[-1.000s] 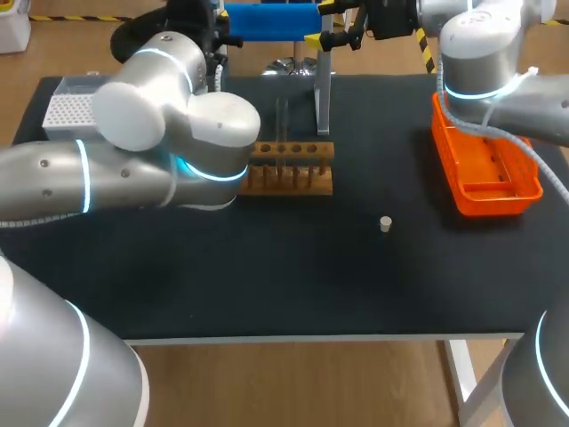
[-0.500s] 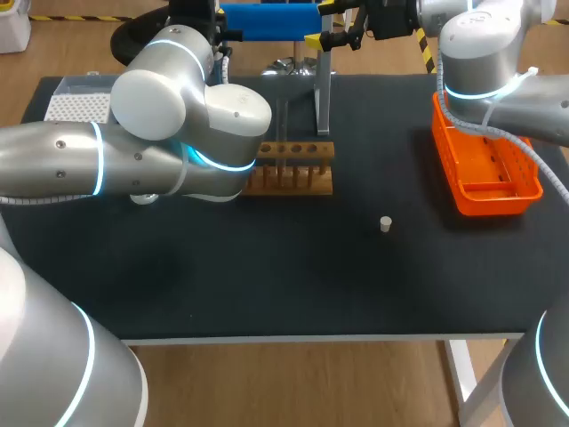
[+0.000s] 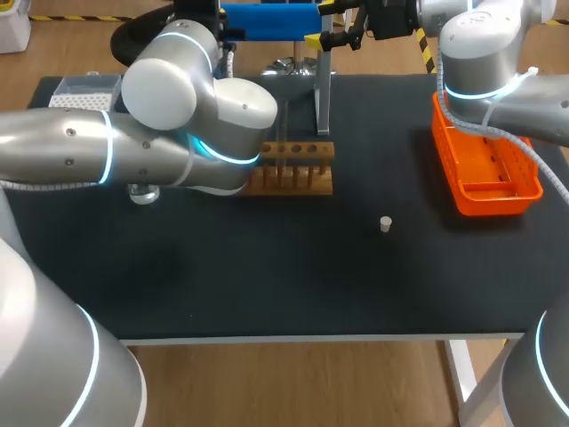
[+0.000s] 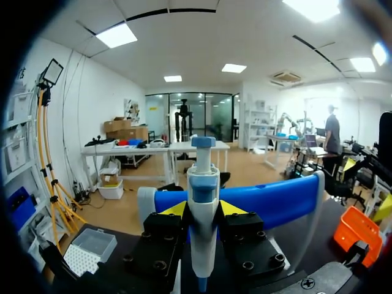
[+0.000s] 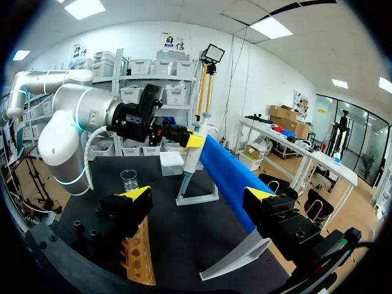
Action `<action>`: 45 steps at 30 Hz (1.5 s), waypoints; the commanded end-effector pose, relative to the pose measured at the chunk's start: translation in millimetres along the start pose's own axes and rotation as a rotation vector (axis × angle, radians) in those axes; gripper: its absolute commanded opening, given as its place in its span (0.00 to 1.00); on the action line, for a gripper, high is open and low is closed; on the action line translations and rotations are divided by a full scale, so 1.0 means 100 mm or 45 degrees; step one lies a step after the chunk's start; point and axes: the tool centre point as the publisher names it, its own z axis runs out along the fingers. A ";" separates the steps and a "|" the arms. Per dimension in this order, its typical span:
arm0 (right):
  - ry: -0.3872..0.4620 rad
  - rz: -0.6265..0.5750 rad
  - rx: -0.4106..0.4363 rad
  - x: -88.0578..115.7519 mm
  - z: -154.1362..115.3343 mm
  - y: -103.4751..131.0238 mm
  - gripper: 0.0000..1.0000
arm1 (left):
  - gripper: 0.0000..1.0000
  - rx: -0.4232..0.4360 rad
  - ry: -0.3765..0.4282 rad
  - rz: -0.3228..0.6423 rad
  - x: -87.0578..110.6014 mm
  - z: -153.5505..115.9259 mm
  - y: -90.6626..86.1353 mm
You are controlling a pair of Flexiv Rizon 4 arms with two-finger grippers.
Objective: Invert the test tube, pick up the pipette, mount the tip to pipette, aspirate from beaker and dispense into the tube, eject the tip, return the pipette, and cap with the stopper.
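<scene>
Tip box (image 3: 84, 86) and rack (image 3: 298, 165) partly behind left arm (image 3: 133, 151)

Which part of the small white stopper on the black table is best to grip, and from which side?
Grip the stopper across its round side wall, coming straight down from above. It seems to stand on its flat end, low on the table, with nothing close around it, so both fingers should fit. The right gripper is open; the left gripper holds the pipette.

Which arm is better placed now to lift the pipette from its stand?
Left. The left tool has the pipette between its yellow tips, touching both sides. The right tool is open, holds nothing and is apart from the pipette.
</scene>
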 end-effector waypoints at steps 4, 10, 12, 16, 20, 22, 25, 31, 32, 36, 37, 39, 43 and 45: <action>0.002 0.001 0.002 0.00 -0.01 0.00 1.00 | 0.00 -0.041 -0.016 -0.009 0.00 0.08 -0.02; 0.002 0.001 0.002 0.00 -0.01 0.00 1.00 | 0.00 -0.072 -0.020 -0.010 -0.03 0.12 0.00; 0.002 0.001 0.002 0.00 -0.01 0.00 1.00 | 0.00 -0.080 -0.022 -0.013 -0.04 0.13 0.01; 0.002 0.001 0.002 0.00 -0.01 0.00 1.00 | 0.00 -0.094 -0.023 -0.016 -0.06 0.15 0.02; 0.002 0.001 0.002 0.00 -0.01 0.00 1.00 | 0.00 -0.114 -0.023 -0.016 -0.08 0.18 0.05; 0.002 0.001 0.002 0.00 -0.01 0.00 1.00 | 0.00 -0.127 -0.023 -0.017 -0.08 0.19 0.06; 0.002 0.001 0.002 0.00 -0.01 0.00 1.00 | 0.00 -0.139 -0.021 -0.019 -0.08 0.20 0.09; 0.002 0.001 0.002 0.00 -0.01 0.00 1.00 | 0.00 -0.158 -0.014 -0.033 -0.08 0.22 0.15; 0.002 0.001 0.002 0.00 -0.01 0.00 1.00 | 0.00 -0.161 -0.014 -0.034 -0.08 0.22 0.16; 0.002 0.001 0.002 0.00 -0.01 0.00 1.00 | 0.00 -0.169 -0.014 -0.038 -0.08 0.21 0.19; 0.002 0.001 0.002 0.00 -0.01 0.00 1.00 | 0.00 -0.172 -0.014 -0.040 -0.08 0.21 0.19; 0.002 0.001 0.002 0.00 -0.01 0.00 1.00 | 0.00 -0.177 -0.014 -0.042 -0.07 0.21 0.21; 0.002 0.001 0.002 0.00 -0.01 0.00 1.00 | 0.00 -0.185 -0.013 -0.052 -0.06 0.20 0.22; 0.002 0.001 0.002 0.00 -0.01 0.00 1.00 | 0.00 -0.190 -0.012 -0.060 -0.06 0.20 0.23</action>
